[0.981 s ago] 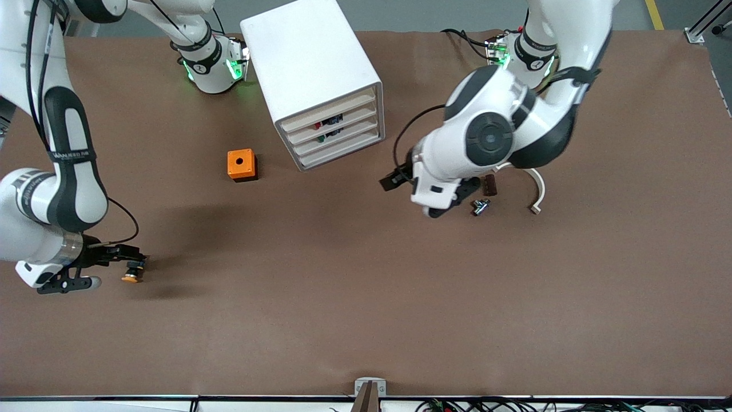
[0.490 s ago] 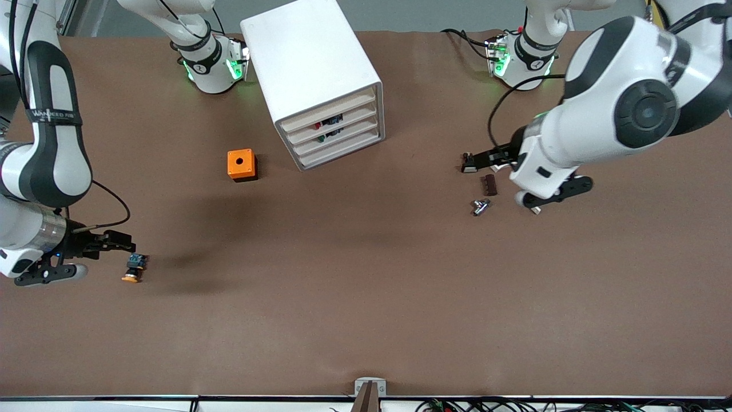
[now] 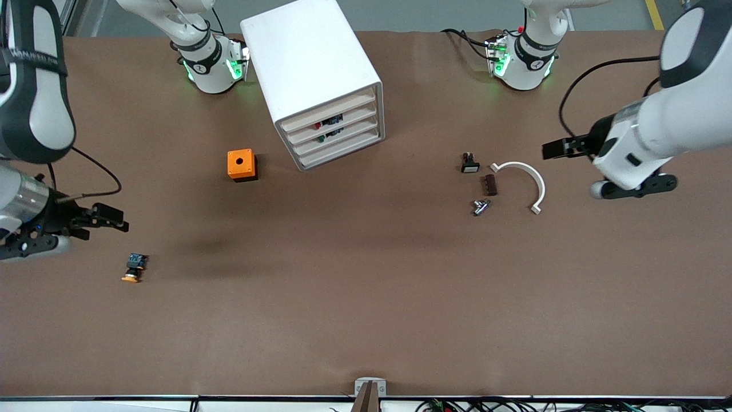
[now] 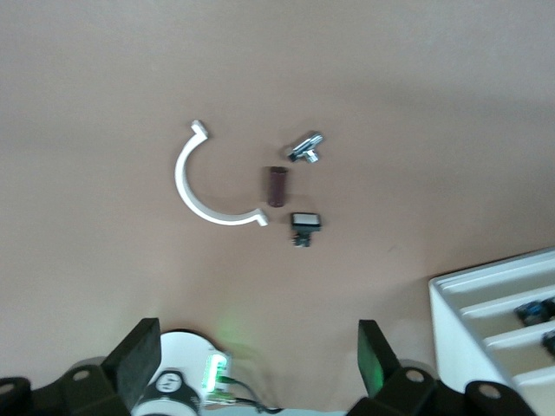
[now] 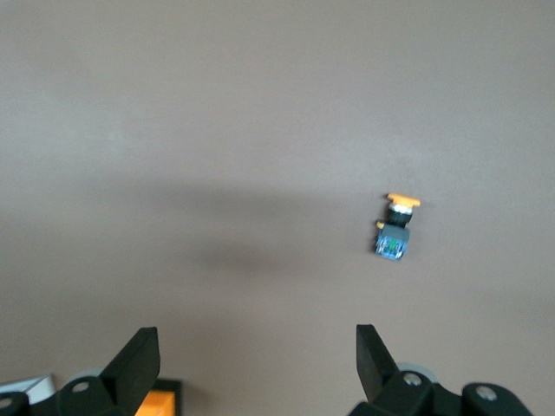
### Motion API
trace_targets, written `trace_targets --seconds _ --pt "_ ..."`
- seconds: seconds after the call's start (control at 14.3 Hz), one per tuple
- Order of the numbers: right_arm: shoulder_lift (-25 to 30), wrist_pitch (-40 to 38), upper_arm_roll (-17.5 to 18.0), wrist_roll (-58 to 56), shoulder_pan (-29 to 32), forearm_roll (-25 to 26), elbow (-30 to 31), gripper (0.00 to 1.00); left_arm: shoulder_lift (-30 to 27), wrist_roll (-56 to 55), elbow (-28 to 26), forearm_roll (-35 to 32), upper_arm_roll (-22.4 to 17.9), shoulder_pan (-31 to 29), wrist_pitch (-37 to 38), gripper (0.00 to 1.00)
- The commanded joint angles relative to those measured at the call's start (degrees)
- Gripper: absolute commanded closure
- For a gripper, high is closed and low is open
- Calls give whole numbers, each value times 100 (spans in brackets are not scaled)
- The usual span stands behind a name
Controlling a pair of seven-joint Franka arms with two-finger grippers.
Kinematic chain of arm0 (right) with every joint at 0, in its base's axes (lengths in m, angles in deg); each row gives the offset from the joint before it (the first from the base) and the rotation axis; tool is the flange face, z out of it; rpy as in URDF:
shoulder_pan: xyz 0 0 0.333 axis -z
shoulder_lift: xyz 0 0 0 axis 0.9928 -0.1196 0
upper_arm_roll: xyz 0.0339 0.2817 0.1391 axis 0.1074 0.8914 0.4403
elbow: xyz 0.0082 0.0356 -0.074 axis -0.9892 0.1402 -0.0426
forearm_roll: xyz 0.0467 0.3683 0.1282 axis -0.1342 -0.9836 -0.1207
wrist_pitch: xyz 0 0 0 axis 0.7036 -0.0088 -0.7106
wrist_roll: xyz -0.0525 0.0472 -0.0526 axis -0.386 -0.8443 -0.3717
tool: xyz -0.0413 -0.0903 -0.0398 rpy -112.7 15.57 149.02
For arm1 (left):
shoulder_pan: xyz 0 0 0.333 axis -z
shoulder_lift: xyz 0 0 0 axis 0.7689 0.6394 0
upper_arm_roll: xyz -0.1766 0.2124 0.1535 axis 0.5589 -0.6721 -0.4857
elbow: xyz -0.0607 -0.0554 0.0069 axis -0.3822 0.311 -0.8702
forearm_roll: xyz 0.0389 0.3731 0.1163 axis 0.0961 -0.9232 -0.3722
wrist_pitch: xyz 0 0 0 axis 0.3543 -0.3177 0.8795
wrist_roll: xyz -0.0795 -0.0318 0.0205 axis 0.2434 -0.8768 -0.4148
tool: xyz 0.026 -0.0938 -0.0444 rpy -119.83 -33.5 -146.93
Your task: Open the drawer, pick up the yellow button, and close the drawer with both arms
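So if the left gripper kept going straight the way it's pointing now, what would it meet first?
Probably the white curved piece: the left gripper points mostly down at the table top. It may be too high and pass over; depth is unclear.

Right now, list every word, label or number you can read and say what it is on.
Blurred white lettering, too blurred to read for sure, on the glossy white right arm's dark grey band.
Round marks on the two arm bases: too small to read.
White drawer cabinet, orange cube: no text.
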Motion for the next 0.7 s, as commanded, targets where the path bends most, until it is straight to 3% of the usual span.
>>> trace_targets --seconds 0.0,0.28,0.63 --pt "713 -305 2 559 -236 353 319 0 -514 727 -547 -225 -234 -92 -48 0" --pt "1259 -762 2 843 -377 522 293 0 -629 1466 -626 -278 -1393 575 -118 0" --pt "1498 -1105 -6 851 -342 662 -145 0 -831 1652 -986 -401 -1563 629 -1091 0"
